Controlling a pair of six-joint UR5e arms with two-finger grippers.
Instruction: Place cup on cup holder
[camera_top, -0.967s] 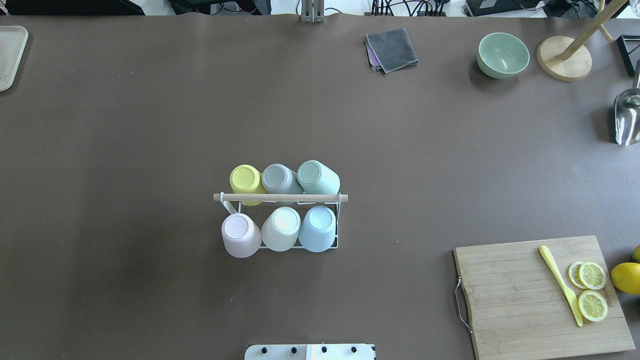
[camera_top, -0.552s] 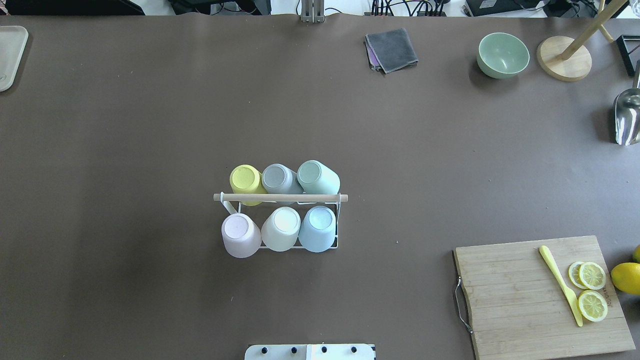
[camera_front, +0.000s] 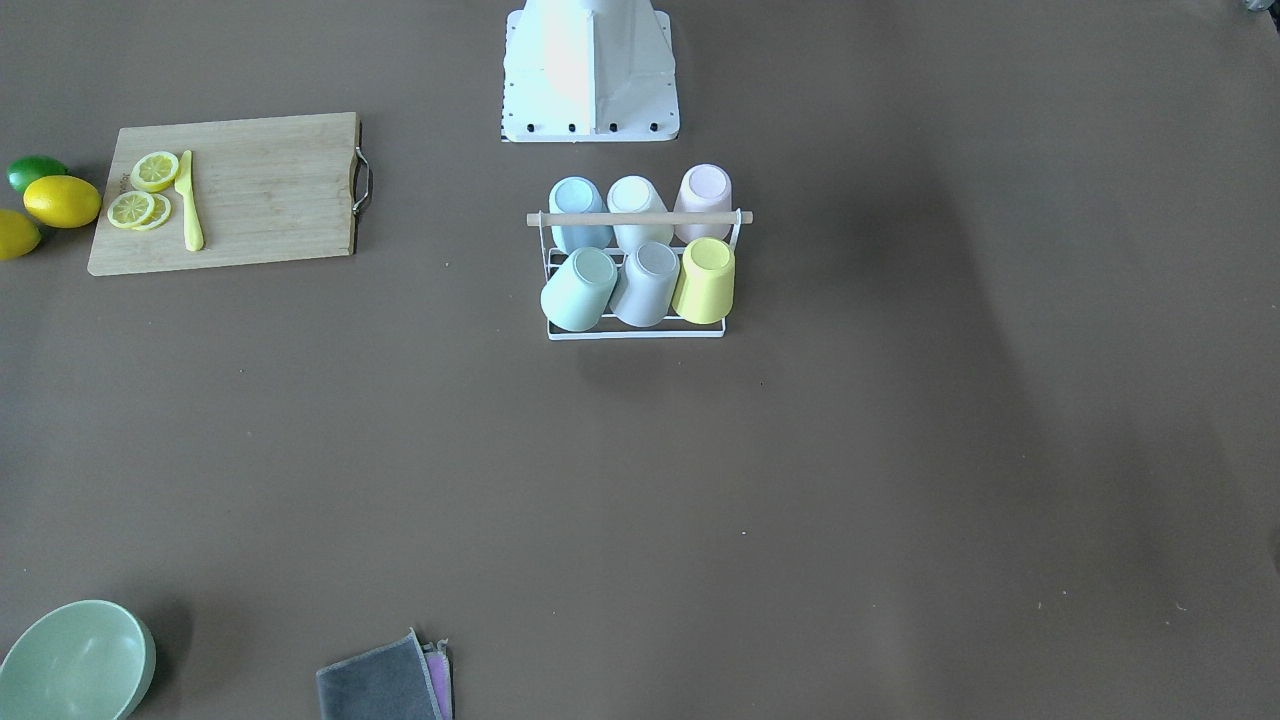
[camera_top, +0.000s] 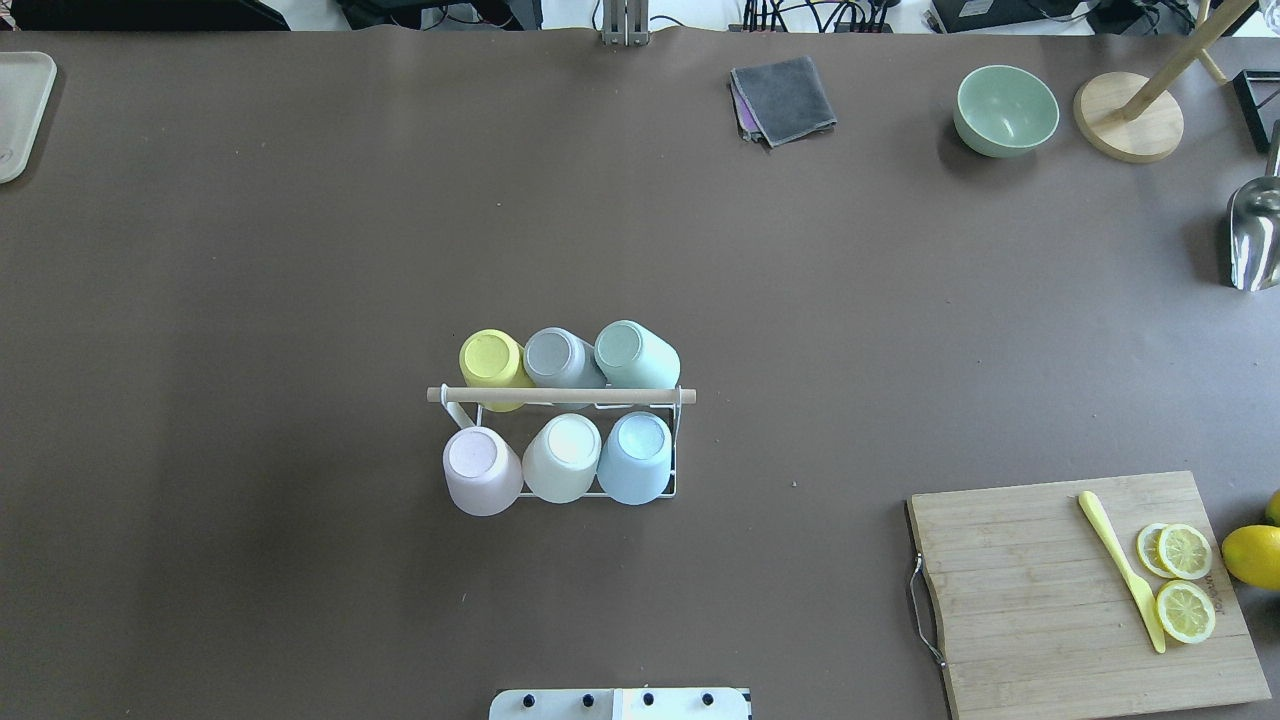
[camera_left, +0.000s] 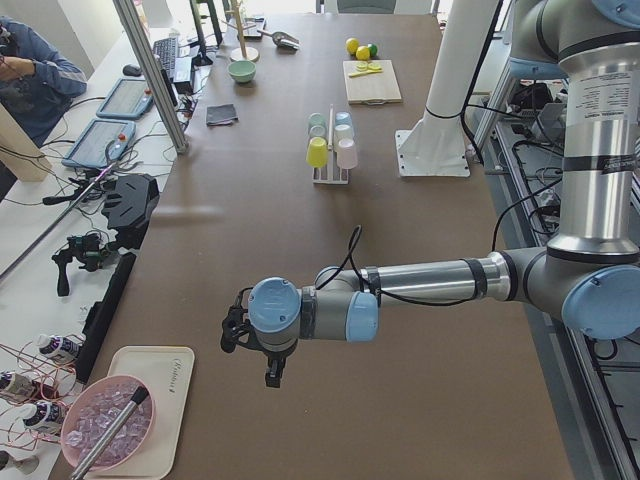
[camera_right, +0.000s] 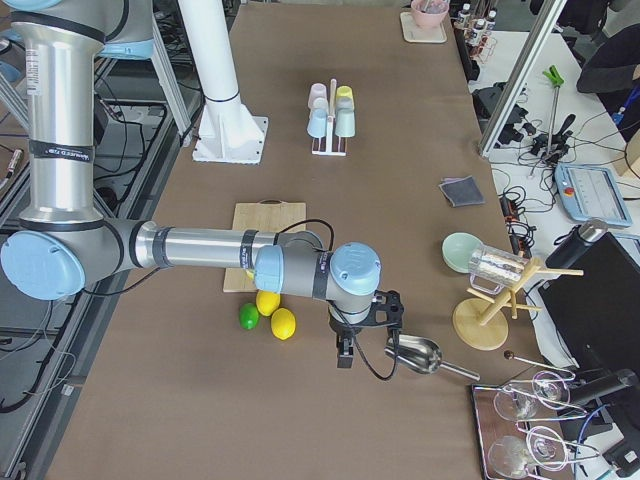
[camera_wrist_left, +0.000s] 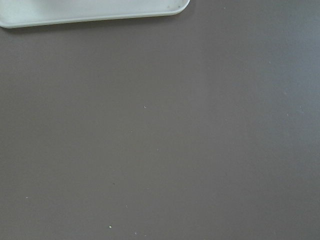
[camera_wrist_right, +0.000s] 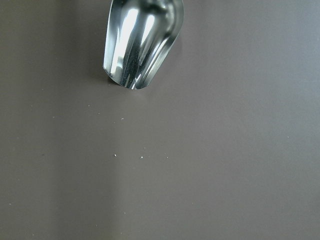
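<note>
Cups (camera_top: 565, 458), all six, sit inverted on the cup holder (camera_top: 560, 396) in the middle of the surface (camera_top: 300, 250), unmoved this past second, so placing seems done. Left hand (camera_left: 268, 372) and right hand (camera_right: 345, 352) hover far off; both are open.

cup holder (camera_top: 677, 455) — six cups (camera_top: 572, 450), dowel (camera_top: 560, 395) across

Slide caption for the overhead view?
Six pastel cups upside down on the cup holder mid-table; cutting board at lower right.

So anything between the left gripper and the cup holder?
Nothing visible: only bare table lies between the left gripper and the cup holder, which carries six cups.
</note>
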